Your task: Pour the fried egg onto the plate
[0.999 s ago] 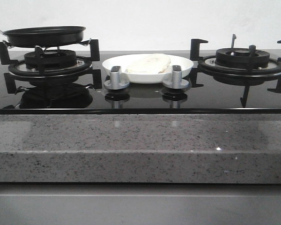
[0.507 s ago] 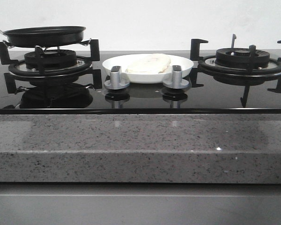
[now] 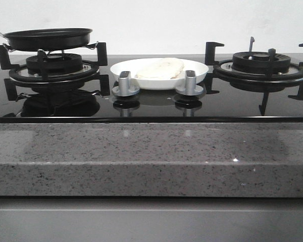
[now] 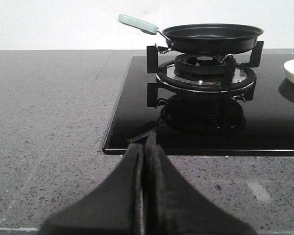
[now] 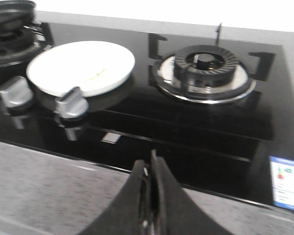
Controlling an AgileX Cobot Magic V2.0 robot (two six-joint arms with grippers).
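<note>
The fried egg [image 3: 160, 68] lies pale and flat in the white plate [image 3: 197, 74], which sits on the black hob between the two burners, behind two grey knobs. The plate [image 5: 49, 73] also shows in the right wrist view, with a faint yellow mark of the egg [image 5: 95, 74] on it. The black frying pan [image 3: 48, 38] rests on the left burner, seen too in the left wrist view as the pan [image 4: 211, 38] with a pale green handle [image 4: 137, 23]. My left gripper [image 4: 146, 147] is shut over the stone counter, well short of the pan. My right gripper [image 5: 149, 169] is shut near the hob's front edge.
The right burner [image 3: 261, 63] stands bare with its black grate. Two grey knobs [image 3: 125, 84] [image 3: 190, 83] sit in front of the plate. A speckled stone counter edge [image 3: 151, 156] runs along the front. A sticker [image 5: 287, 183] is on the hob's near corner.
</note>
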